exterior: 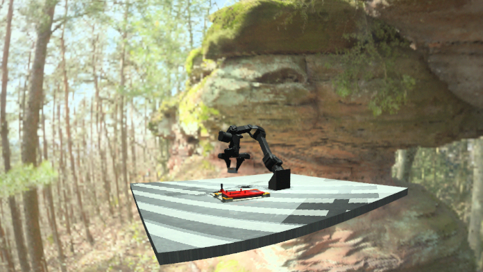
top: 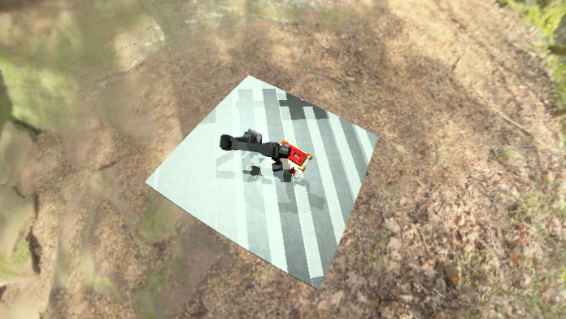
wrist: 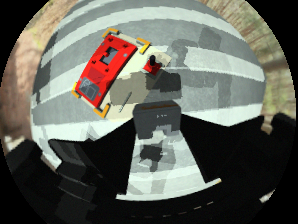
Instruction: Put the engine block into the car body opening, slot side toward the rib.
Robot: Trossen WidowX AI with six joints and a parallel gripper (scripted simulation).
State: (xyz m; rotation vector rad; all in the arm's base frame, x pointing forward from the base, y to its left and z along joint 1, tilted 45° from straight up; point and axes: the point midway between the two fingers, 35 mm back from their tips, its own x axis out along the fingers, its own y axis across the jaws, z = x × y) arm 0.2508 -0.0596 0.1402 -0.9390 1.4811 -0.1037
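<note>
The car body [top: 298,155] [exterior: 243,193] [wrist: 105,68] is a flat red piece with orange corners, lying on the striped table. Its opening shows as a small dark gap in the wrist view. My gripper [top: 277,165] [exterior: 232,166] [wrist: 156,119] is shut on the engine block [exterior: 232,170] [wrist: 157,116], a dark grey block. It holds the block in the air, well above the table and off to the side of the car body. I cannot make out the block's slot or the car body's rib.
A small dark peg [wrist: 153,64] [exterior: 222,187] on a red base stands by the car body's near end. The arm's base [exterior: 279,180] [top: 228,142] stands behind the car body. The striped table [top: 195,179] [exterior: 208,222] ends in open edges on all sides.
</note>
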